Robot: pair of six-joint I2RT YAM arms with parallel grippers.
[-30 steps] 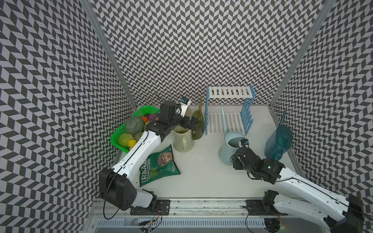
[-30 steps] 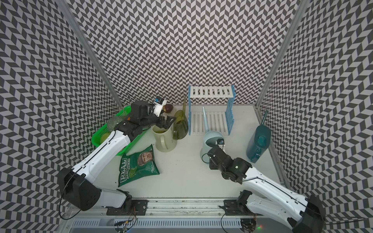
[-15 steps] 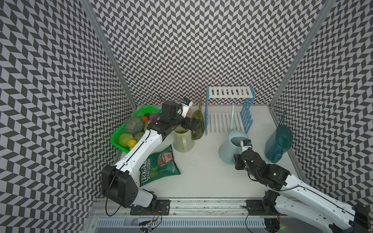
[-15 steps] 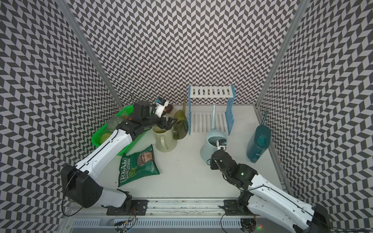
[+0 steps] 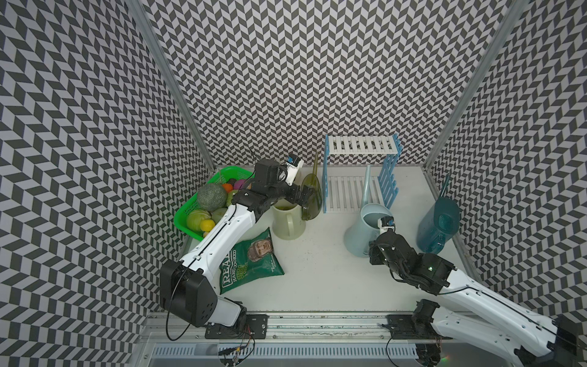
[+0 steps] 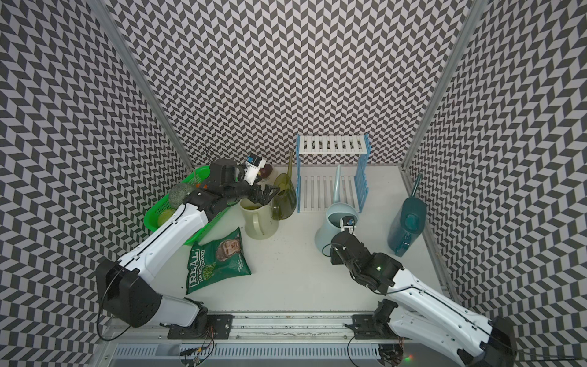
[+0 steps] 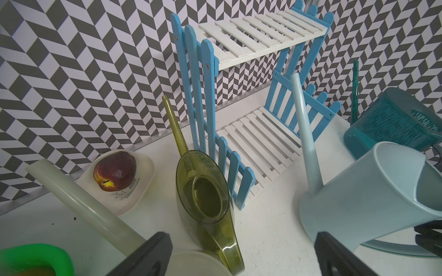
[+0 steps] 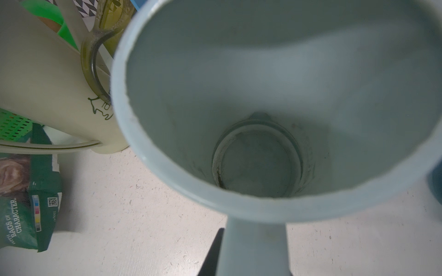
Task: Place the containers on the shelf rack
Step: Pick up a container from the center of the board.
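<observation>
Right end effector (image 8: 254,262) clamped on pale blue can (image 5: 365,228) handle; can on counter (image 5: 317,270) just before shelf rack (image 5: 362,146). Left end effector (image 6: 266,194) jaws apart above cream can (image 5: 287,222). Dish (image 7: 134,193) holds apple (image 7: 114,170).

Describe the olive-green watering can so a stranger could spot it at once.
Find the blue-and-white shelf rack at the back of the table. Just outside its side panel nearest the green basket stands the olive-green watering can, beside the cream can. It alone is see-through yellowish green, narrow and flat-sided.
</observation>
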